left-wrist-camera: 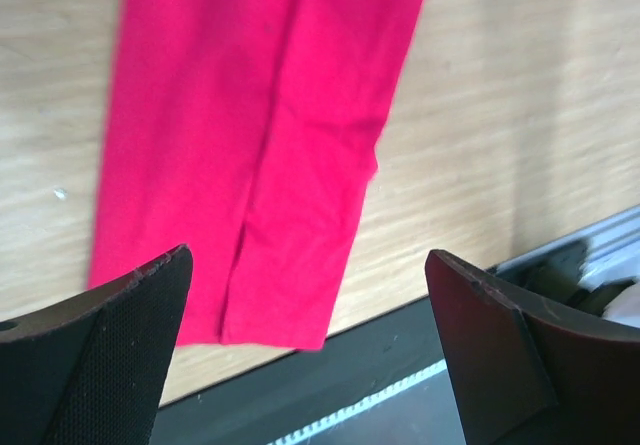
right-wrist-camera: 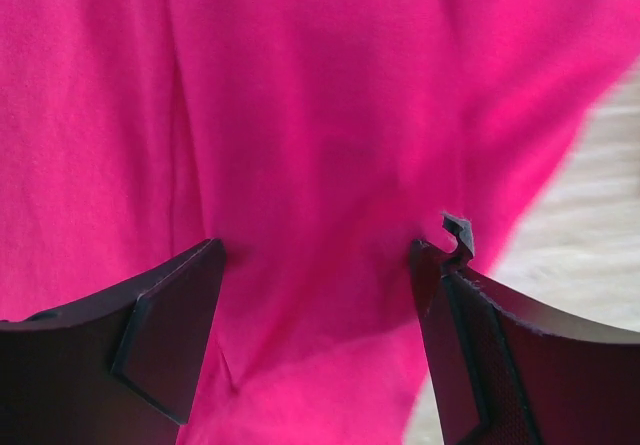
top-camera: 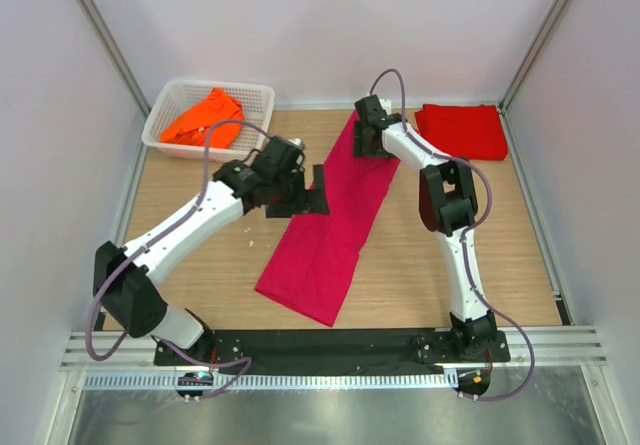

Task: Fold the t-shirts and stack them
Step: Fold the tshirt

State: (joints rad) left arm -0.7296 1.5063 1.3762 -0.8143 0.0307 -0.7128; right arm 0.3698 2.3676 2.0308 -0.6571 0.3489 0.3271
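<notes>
The magenta-pink t-shirt [top-camera: 330, 220] lay on the tabletop [top-camera: 420, 265] as a long folded strip. Its long axis ran from beneath the right end effector [right-wrist-camera: 322, 250] back toward the arm bases. That end effector stood partly closed over the strip's far end. The left end effector [left-wrist-camera: 310, 265], wide open and empty, hung just beside the strip's middle. The folded red t-shirt [top-camera: 462, 131] lay near the right end effector, on its outer side. The orange t-shirt [top-camera: 203, 117] sat in the basket [top-camera: 255, 93], apart from the left end effector. Nothing seemed to stand in the way.

You have the long shirt [top-camera: 330, 230] across the middle of the table [top-camera: 420, 275], the bunched shirt [top-camera: 200, 120] in the basket [top-camera: 222, 83] far left, and the folded shirt [top-camera: 465, 130] far right.
</notes>
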